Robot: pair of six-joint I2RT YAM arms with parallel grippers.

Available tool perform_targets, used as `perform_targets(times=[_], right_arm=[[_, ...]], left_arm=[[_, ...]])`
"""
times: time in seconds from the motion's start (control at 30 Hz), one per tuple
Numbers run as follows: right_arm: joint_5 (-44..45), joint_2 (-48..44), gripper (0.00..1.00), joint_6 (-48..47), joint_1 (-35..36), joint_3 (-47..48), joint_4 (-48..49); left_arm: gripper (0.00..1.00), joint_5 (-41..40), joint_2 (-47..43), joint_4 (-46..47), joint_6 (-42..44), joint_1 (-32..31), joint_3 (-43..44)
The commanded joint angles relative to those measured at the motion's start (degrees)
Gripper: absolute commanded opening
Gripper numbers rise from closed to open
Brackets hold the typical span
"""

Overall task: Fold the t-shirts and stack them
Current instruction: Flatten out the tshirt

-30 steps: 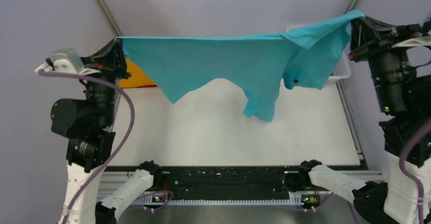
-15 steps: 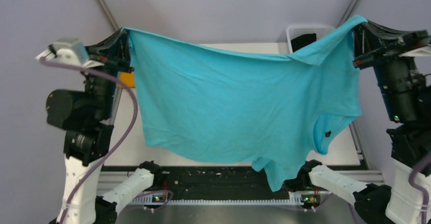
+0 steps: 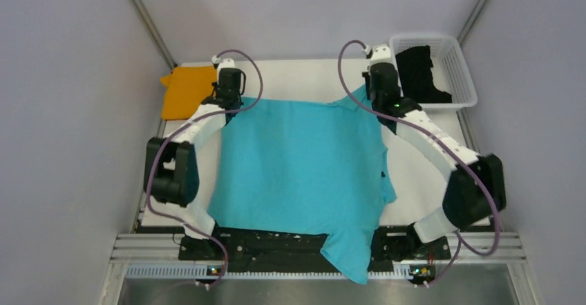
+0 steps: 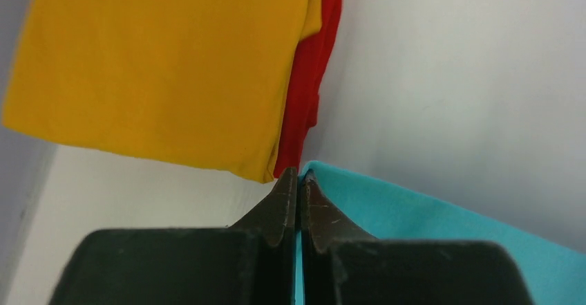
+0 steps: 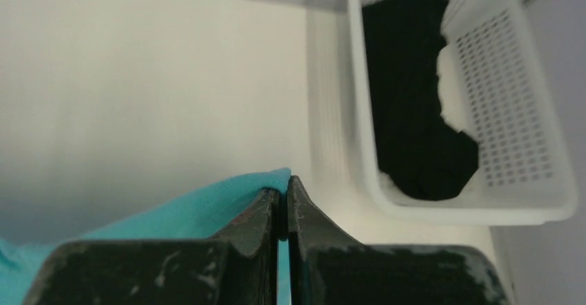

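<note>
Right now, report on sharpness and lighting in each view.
Top external: evenly lit, sharp, no glare on the turquoise shirt. Left wrist: the left gripper is dark and soft up close; the orange shirt beyond is mildly blurred. Right wrist: the right gripper is dark, the table pale and washed out.

I see robotics lab cell: plain grey walls (image 3: 62,111), aluminium frame posts (image 3: 144,16), white table (image 3: 297,77), black mounting rail (image 3: 276,243).

Plain turquoise-blue t-shirt (image 3: 304,160). Beyond its left corner is a plain orange t-shirt (image 3: 185,90) with a red t-shirt (image 4: 312,70) under it (only a strip shows). To its right, a black t-shirt (image 3: 418,73) in a white mesh basket (image 3: 461,70). Off-white surface (image 3: 297,77). The left claw (image 4: 298,180) and right claw (image 5: 283,191) are black.
</note>
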Motion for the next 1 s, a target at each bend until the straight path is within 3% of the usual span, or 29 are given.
perform_targets(times=[0.0,0.07,0.13,0.2,0.3,0.33,0.4,0.47,0.53,0.57,0.77,0.97], right_arm=[[-4.7,10.6,0.0,3.7,-1.4,1.0,10.1],[-5.2,16.6,0.01,3.4,-1.5,4.2,10.0],[-5.0,22.0,0.09,3.2,-1.8,8.0,8.6],[-5.0,27.9,0.25,3.8,-2.2,12.2,6.4],[-5.1,34.1,0.57,4.3,-2.8,19.9,1.4],[-4.4,35.7,0.63,6.1,-2.8,22.7,-1.0],[-2.9,37.7,0.71,7.9,-2.8,27.2,-5.7],[-2.2,37.5,0.88,9.5,-2.9,29.2,-9.3],[-3.3,35.4,0.91,11.6,-2.8,28.3,-12.3],[-4.7,33.8,0.98,12.6,-2.9,26.5,-13.0],[-24.1,23.5,0.99,18.7,-2.8,9.2,-12.2],[-32.9,21.4,0.99,21.2,-2.8,0.1,-7.6]], left_arm=[[0.05,3.7,9.4,0.8,-5.5,2.6,4.7],[0.21,4.6,13.1,0.5,-5.6,2.7,6.9],[0.29,4.9,15.6,0.5,-5.9,2.9,8.5],[0.37,5.0,17.3,-0.1,-6.4,3.2,9.9],[0.75,4.0,18.4,-1.8,-6.8,3.5,11.6],[0.86,4.0,18.2,-2.7,-7.0,3.5,12.3],[0.98,4.2,17.2,-4.2,-7.2,3.5,13.2],[0.99,4.8,15.5,-6.7,-7.6,3.5,14.3],[0.99,7.1,13.4,-9.3,-8.5,3.5,14.6],[0.99,9.2,11.8,-10.7,-9.0,3.5,14.5],[0.99,28.5,4.4,-8.6,-11.3,3.3,3.4],[0.99,33.1,1.9,-6.5,-13.3,3.2,-6.9]])
